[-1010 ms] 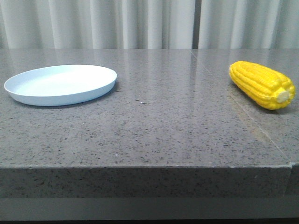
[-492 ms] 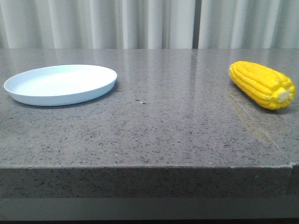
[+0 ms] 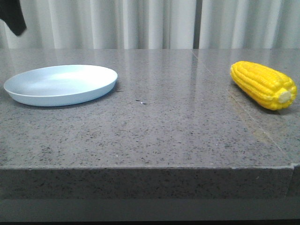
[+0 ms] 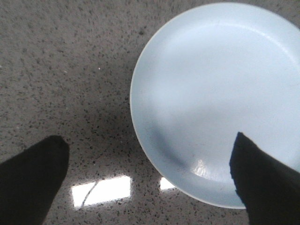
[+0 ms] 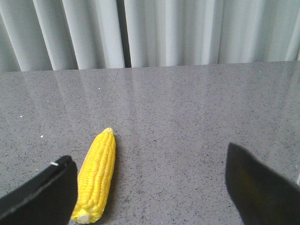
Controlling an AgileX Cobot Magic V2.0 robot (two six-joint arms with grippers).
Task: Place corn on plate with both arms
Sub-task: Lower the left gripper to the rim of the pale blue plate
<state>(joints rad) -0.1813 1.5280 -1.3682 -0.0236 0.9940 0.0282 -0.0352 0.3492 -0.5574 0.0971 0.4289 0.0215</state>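
Note:
The pale blue-white plate (image 3: 61, 84) lies empty on the left of the table. The yellow corn (image 3: 263, 85) lies far right, its cream stub end towards the front. A black part of my left arm (image 3: 13, 16) shows at the top left corner, above the plate. In the left wrist view my left gripper (image 4: 150, 154) hangs open above the plate's (image 4: 215, 93) edge, one finger (image 4: 262, 183) over the plate and the other over bare table. My right gripper (image 5: 150, 173) is open above the table, with the corn (image 5: 97, 176) lying just inside one finger (image 5: 47, 197).
The grey speckled stone table (image 3: 154, 131) has a front edge close to the camera and a seam (image 3: 262, 131) running through its right part. A pale pleated curtain (image 3: 154, 23) hangs behind the table's far edge.
A black part of my left arm has come into the front view at the top left corner. The plate and the corn have not moved.

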